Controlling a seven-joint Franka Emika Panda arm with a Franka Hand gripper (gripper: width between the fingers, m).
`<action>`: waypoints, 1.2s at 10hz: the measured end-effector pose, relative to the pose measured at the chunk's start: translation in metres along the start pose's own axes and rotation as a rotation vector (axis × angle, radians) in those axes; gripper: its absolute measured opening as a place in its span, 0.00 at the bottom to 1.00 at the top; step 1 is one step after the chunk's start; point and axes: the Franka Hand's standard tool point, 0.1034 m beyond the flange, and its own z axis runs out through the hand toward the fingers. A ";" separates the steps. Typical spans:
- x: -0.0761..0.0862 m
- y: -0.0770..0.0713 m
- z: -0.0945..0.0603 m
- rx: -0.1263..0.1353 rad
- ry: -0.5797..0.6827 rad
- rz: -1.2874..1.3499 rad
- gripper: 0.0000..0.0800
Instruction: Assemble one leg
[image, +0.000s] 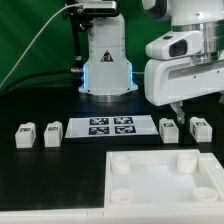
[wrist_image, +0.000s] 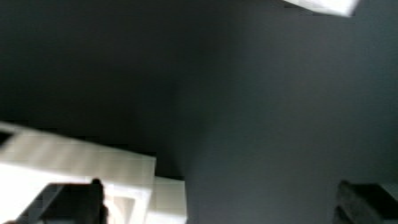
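Bare table lies beneath the parted jaws.

Exterior view evenly lit and sharp; wrist view dim, the tool (wrist_image: 228, 204) blurred

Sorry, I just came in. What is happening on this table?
The robot arm's two-finger gripper hangs open and empty above the black table, toward the exterior view's right. Four small stubby white plastic legs lie loose, two on each side of the marker board. The large white square panel with round sockets has no leg fitted yet.
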 end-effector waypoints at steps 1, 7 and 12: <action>-0.003 -0.003 0.002 0.007 -0.004 0.100 0.81; -0.043 -0.033 0.021 -0.015 -0.360 0.159 0.81; -0.045 -0.032 0.019 -0.013 -0.810 0.165 0.81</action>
